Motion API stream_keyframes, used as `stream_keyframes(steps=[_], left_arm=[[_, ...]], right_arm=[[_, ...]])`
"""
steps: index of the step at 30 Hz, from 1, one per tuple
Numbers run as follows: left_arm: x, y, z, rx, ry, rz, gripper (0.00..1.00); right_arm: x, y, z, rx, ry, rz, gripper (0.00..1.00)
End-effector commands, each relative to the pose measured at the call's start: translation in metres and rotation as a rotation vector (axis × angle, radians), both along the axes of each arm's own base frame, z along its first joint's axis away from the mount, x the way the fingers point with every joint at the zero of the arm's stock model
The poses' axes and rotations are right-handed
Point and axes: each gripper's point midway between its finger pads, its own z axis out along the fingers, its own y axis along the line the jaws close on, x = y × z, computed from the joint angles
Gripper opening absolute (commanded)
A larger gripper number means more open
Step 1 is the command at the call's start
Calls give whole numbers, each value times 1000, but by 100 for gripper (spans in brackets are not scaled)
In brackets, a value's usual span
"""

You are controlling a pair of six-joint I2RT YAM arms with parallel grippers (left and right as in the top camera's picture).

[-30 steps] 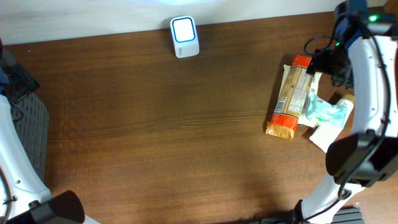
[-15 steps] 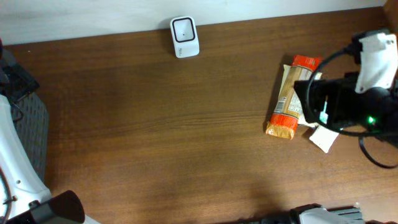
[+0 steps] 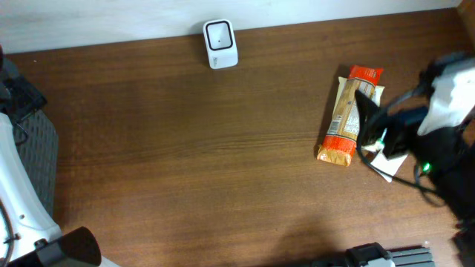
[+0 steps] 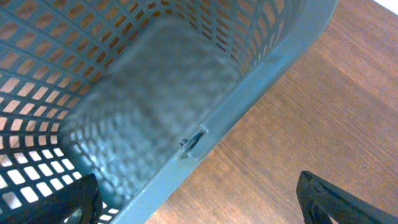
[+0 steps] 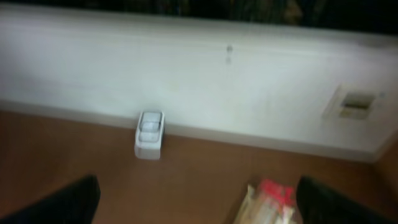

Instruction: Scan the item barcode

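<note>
The wide-open right gripper (image 5: 199, 205) needs to settle squarely across the snack packet (image 3: 344, 111), right of frame, leaving its printed face clear for the scanner (image 3: 220, 43) at top centre.

On the table (image 3: 185, 148), the scanner (image 3: 220, 44) stands rearmost, the packet (image 3: 350, 115) right of it, the basket (image 3: 37, 159) far left.

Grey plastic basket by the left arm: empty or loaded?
Empty, as far as seen: the grey plastic basket shows only bare lattice walls and floor.
</note>
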Motion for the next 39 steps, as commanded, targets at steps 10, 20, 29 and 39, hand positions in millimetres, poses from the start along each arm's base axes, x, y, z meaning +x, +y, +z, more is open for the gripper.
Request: stream_keyframes(steps=[10,20,29,39], left_arm=[[0,2,4,8,-9,8,99],[0,2,4,8,-9,8,99],[0,2,4,8,-9,8,99],[-1,-10,5,-46,-30,-21,99]], right_arm=[[-11,-22,-197,10,-429,-93,99],[4,-21,-311,-11,-87,-84,99],[4,-21,-311,-11,-87,-84,99],[4,-21,-311,-11,-87,-84,99]])
